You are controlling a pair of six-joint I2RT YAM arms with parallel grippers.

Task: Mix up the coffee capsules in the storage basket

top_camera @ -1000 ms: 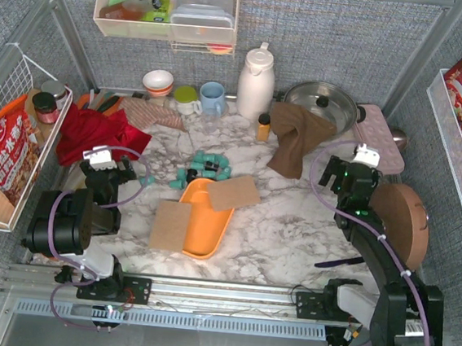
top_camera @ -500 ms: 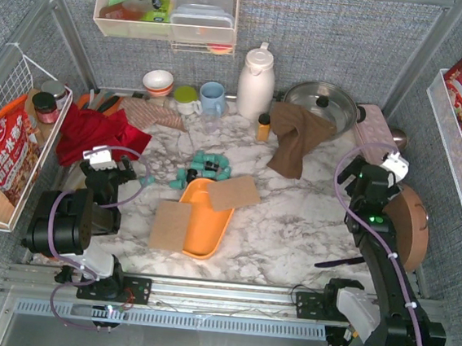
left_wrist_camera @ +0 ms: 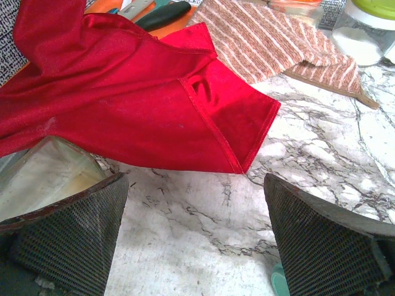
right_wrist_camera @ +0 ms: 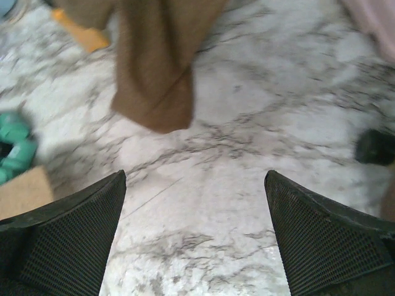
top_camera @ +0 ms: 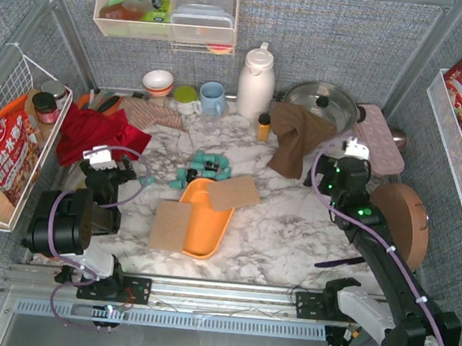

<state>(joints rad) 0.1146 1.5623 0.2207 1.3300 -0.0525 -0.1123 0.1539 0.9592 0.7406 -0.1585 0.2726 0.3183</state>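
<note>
- The left pincer (left_wrist_camera: 197, 246) hangs wide open and empty over the marble counter (left_wrist_camera: 185, 209), beside a red cloth (left_wrist_camera: 123, 105).
- The right pincer (right_wrist_camera: 194, 240) gapes wide, empty, near a brown cloth (right_wrist_camera: 154, 68).
- The orange storage basket (top_camera: 208, 220) lies mid-counter, partly under two brown boards (top_camera: 233, 193).
- Teal coffee capsules (top_camera: 207, 168) cluster just beyond its far end.

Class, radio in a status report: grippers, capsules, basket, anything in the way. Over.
Both open, empty: left gripper by red cloth, right gripper near brown towel. Coffee capsules clustered beyond storage basket. Brown sheets overlap basket.
</note>
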